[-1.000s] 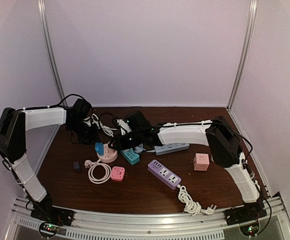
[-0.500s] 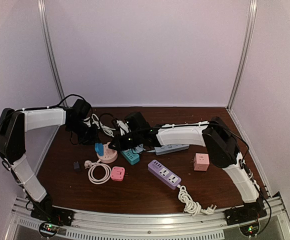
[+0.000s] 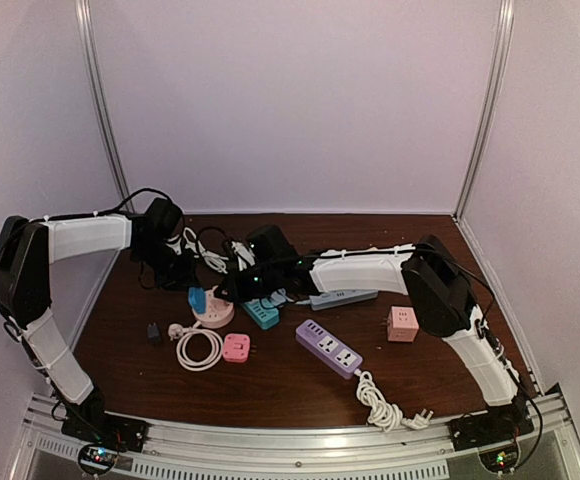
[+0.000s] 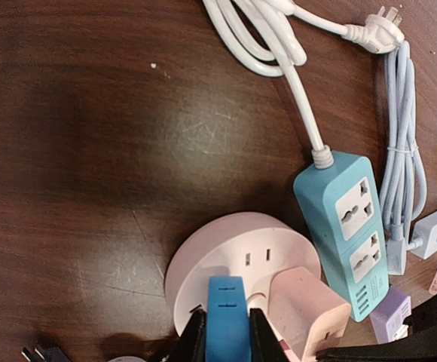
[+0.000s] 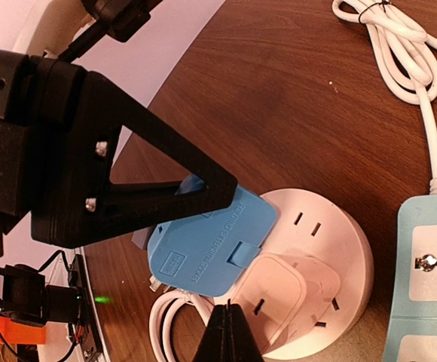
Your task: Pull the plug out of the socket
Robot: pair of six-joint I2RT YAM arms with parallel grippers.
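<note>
Blue plug (image 4: 226, 302), lower centre: rigid, smooth, light, likely seated tight; flat sides best. There left gripper (image 4: 226, 341) grasps it; right gripper (image 5: 227, 332) clenched, empty, at socket (image 4: 203, 260).

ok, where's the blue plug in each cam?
Top external: blue plug, left of centre, on the round pink socket.
Left wrist: blue plug bottom centre, at the socket's lower edge.
Right wrist: blue plug mid-frame, left of the pink adapter.
Shared landmark: the round pink socket under it, in all three.
</note>
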